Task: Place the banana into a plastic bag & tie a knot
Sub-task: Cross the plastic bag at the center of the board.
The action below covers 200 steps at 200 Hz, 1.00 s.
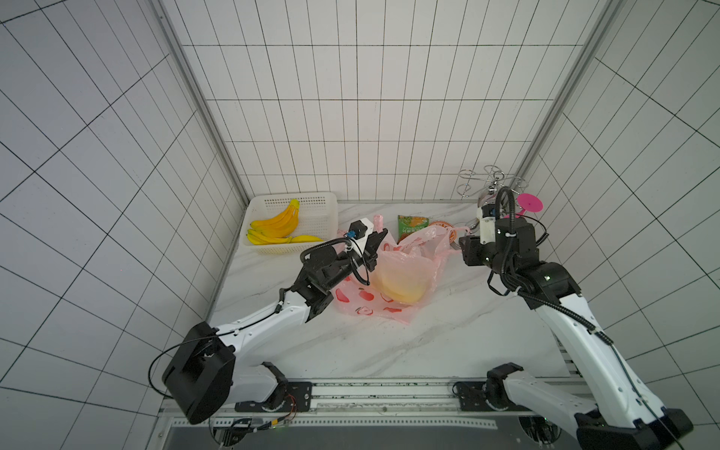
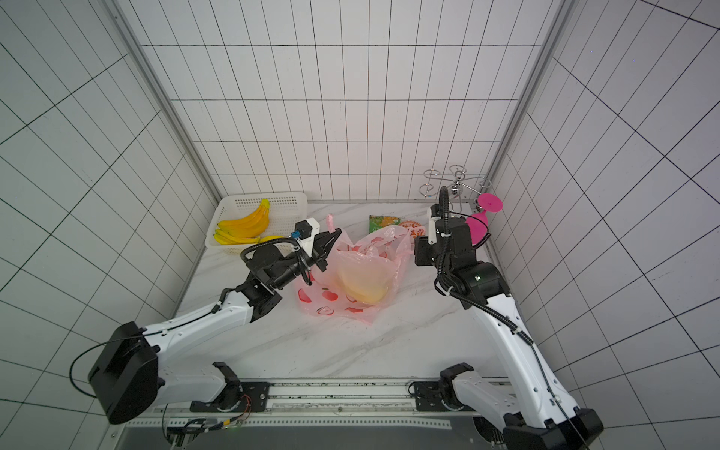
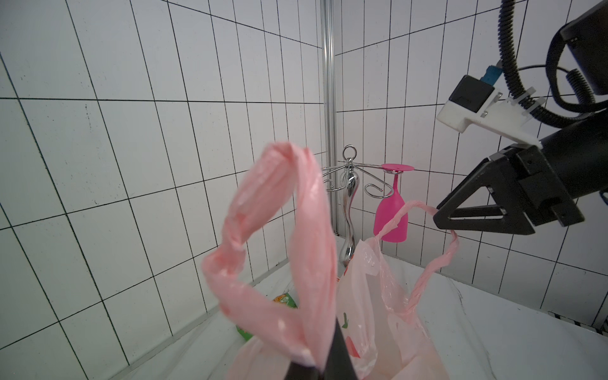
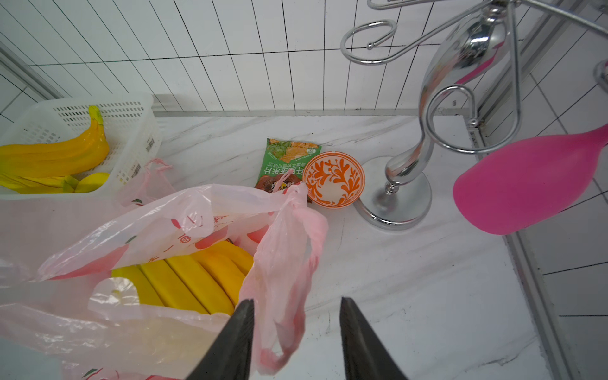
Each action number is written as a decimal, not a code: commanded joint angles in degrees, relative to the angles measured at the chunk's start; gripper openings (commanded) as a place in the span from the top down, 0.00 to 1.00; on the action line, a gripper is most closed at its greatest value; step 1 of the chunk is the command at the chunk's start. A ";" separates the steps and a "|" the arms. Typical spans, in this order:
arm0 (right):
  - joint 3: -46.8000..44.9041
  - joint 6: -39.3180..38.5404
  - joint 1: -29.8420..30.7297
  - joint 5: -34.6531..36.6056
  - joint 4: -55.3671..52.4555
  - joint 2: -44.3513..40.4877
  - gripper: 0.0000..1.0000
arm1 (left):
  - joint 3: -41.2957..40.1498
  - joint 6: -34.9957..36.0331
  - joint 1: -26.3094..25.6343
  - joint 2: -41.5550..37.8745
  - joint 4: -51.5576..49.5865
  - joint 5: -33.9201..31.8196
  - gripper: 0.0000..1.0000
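Your left fingers clamp one handle of the plastic bag. Your right fingers stand apart at its three o'clock, with the bananas inside.

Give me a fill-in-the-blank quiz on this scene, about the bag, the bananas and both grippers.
The bananas lie ___ the plastic bag.
The left gripper is ___ on one bag handle.
The right gripper has its jaws ___.
The goblet hanging from the rack is coloured ___.
Missing words: inside; shut; open; pink.
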 commanded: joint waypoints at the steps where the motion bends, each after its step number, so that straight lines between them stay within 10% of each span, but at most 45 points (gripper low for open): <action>1: -0.07 0.40 -0.59 -1.67 -0.29 0.24 0.73 | -0.12 0.16 -0.18 -1.25 0.76 -0.58 1.00; 40: 2.02 -1.15 -0.51 -3.29 -0.88 -0.43 1.00 | 1.86 0.04 -0.35 -1.40 -1.75 -0.04 1.00; 136: 24.96 -13.28 7.94 -21.19 -4.43 0.62 1.00 | 21.21 -6.41 -0.47 -2.84 -30.06 -6.91 1.00; 200: 18.61 -16.32 11.99 -23.78 -2.30 4.19 1.00 | 25.59 -5.46 -0.47 1.76 -39.25 11.02 1.00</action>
